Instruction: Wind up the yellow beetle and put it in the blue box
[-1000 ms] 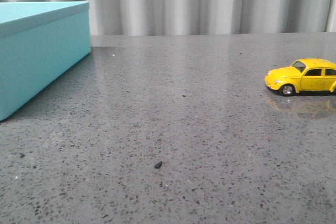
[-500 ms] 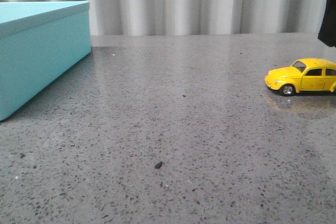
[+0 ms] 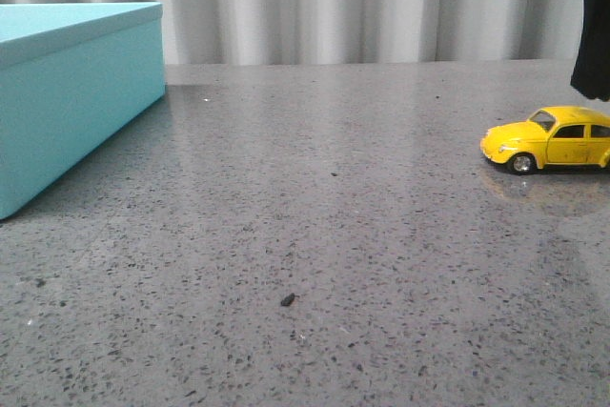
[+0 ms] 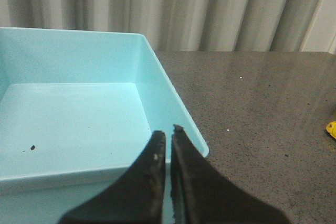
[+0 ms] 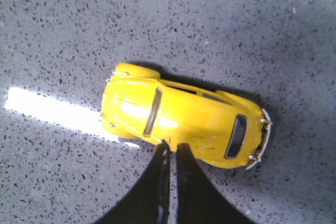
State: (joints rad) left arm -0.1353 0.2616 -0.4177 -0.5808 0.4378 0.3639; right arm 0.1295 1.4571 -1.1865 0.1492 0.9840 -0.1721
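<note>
The yellow beetle (image 3: 553, 139) stands on its wheels at the far right of the grey table, nose pointing left. In the right wrist view the beetle (image 5: 184, 121) shows from above. My right gripper (image 5: 171, 145) hangs above it, shut, with nothing between the fingers; the front view catches its dark body (image 3: 591, 45) above the car at the right edge. The blue box (image 3: 67, 92) sits at the far left. Its open, empty inside (image 4: 73, 119) shows in the left wrist view, where my left gripper (image 4: 168, 132) hovers shut over the box's near corner.
A pale pleated curtain (image 3: 334, 7) closes off the back of the table. The speckled grey tabletop (image 3: 315, 216) stretches between box and car, with a small dark crumb (image 3: 287, 300) near the front. A dark speck (image 4: 32, 147) lies on the box floor.
My right gripper has come down into the front view at the upper right, lowering toward the beetle. The beetle and the box have stayed put.
</note>
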